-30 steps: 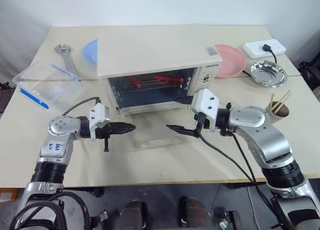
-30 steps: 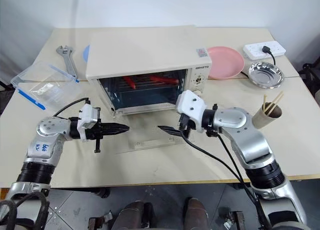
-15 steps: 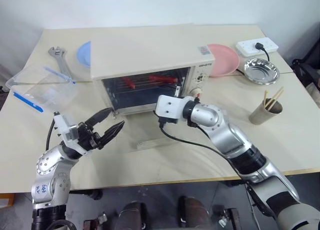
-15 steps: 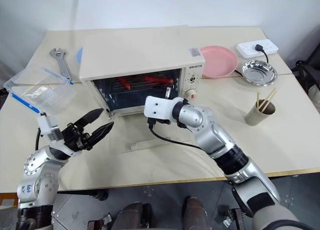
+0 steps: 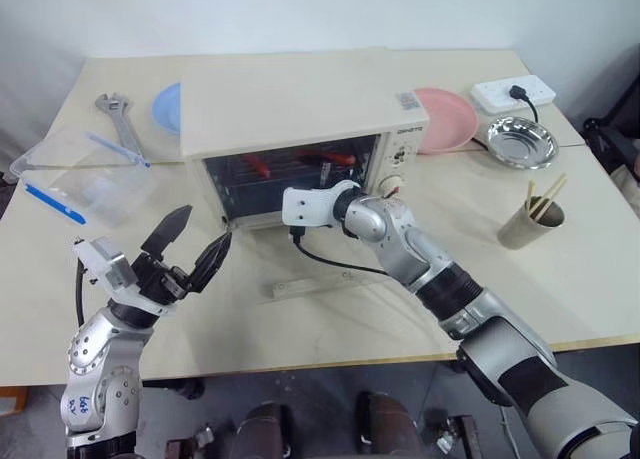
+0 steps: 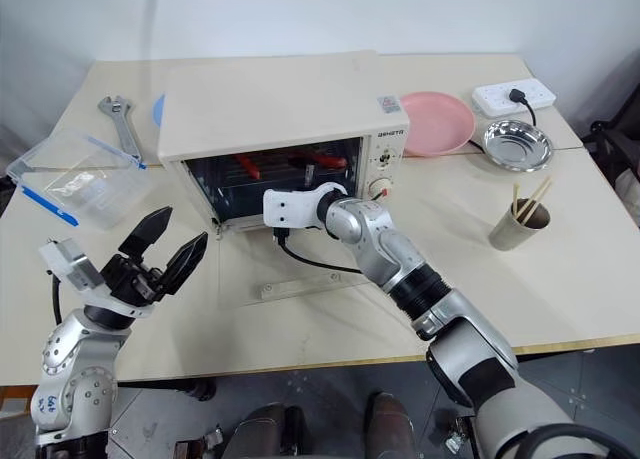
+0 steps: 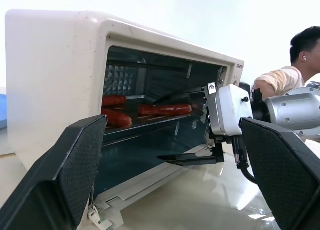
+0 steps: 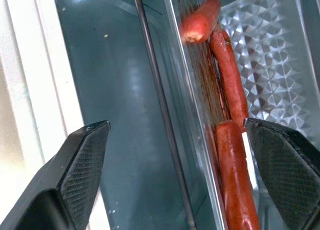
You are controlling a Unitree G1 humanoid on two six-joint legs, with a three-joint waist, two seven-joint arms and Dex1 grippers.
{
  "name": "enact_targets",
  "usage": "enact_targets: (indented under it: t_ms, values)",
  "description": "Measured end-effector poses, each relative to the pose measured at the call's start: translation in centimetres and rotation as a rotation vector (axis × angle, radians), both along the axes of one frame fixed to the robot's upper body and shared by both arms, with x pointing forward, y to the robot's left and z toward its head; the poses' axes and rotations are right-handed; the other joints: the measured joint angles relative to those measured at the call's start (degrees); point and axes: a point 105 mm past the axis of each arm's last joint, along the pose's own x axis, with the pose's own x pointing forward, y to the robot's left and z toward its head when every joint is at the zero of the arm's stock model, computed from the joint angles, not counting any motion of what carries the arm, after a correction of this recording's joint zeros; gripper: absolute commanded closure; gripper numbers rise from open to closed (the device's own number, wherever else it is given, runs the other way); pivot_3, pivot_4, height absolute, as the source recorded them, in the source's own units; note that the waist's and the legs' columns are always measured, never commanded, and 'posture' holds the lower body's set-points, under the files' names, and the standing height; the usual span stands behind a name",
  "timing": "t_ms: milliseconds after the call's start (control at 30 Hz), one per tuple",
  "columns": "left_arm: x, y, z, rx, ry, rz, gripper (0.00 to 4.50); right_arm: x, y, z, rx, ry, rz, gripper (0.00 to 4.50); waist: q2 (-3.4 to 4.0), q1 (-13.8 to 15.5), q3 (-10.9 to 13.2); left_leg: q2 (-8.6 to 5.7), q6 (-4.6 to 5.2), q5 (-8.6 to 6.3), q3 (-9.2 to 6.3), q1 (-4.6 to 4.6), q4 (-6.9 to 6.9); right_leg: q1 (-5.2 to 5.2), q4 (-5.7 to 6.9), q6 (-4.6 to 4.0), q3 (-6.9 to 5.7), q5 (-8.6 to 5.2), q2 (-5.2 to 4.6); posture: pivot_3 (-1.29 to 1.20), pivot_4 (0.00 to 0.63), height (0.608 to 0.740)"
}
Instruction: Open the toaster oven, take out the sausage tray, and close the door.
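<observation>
Two grippers stand with fingers spread wide and nothing held between them. The right gripper [image 8: 180, 185] points into the mouth of the toaster oven [image 5: 300, 104], and the sausage tray [image 8: 227, 104] lies just ahead of its fingertips, between the two fingers [image 8: 80, 165] as that wrist's camera looks along them, with red sausages [image 8: 230, 79] lying lengthwise on its ridged metal. The door [image 5: 320, 264] lies folded down flat on the table [image 5: 560, 279], below that gripper's wrist. The left gripper [image 5: 190, 249] hangs apart from the oven, off its front left corner, its fingertips aimed toward the opening but touching nothing.
</observation>
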Motion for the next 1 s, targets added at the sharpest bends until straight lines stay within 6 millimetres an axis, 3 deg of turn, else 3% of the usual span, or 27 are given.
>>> enact_targets:
  t_ms: [200, 467, 767, 1000]
  values:
    - [-0.1, 0.1, 0.0, 0.001, 0.005, 0.010, 0.00, -0.1, 0.0, -0.7, -0.022, 0.012, 0.003, 1.96, 0.00, -0.1, 0.0, 0.01, 0.00, 0.00, -0.01, -0.01, 0.00, 0.00, -0.01, 0.00, 0.00, 0.00, 0.00, 0.00, 0.150, 0.740]
    - [-0.2, -0.1, 0.3, -0.003, 0.007, -0.012, 0.00, 0.0, -0.1, 0.6, 0.004, -0.029, -0.016, 4.41, -0.02, -0.1, 0.0, 0.02, -0.02, -0.01, -0.04, 0.02, -0.01, 0.00, 0.00, 0.00, 0.01, 0.00, 0.00, 0.00, 0.150, 0.740]
    - [1.1, -0.5, 1.7, 0.013, -0.021, -0.048, 0.00, -0.4, 0.2, 0.9, -0.015, -0.057, -0.005, 4.46, -0.03, -0.4, 0.0, 0.02, -0.03, -0.01, -0.04, 0.02, -0.05, 0.00, 0.02, -0.01, -0.01, -0.01, 0.01, 0.00, 0.150, 0.740]
    - [2.5, -0.5, 2.3, 0.003, -0.031, -0.066, 0.00, -1.9, 0.1, 0.5, -0.027, -0.060, 0.022, 4.46, -0.03, -0.8, 0.0, 0.01, -0.04, -0.02, -0.03, 0.01, -0.13, -0.01, -0.04, -0.01, -0.06, -0.01, 0.01, 0.00, 0.150, 0.740]
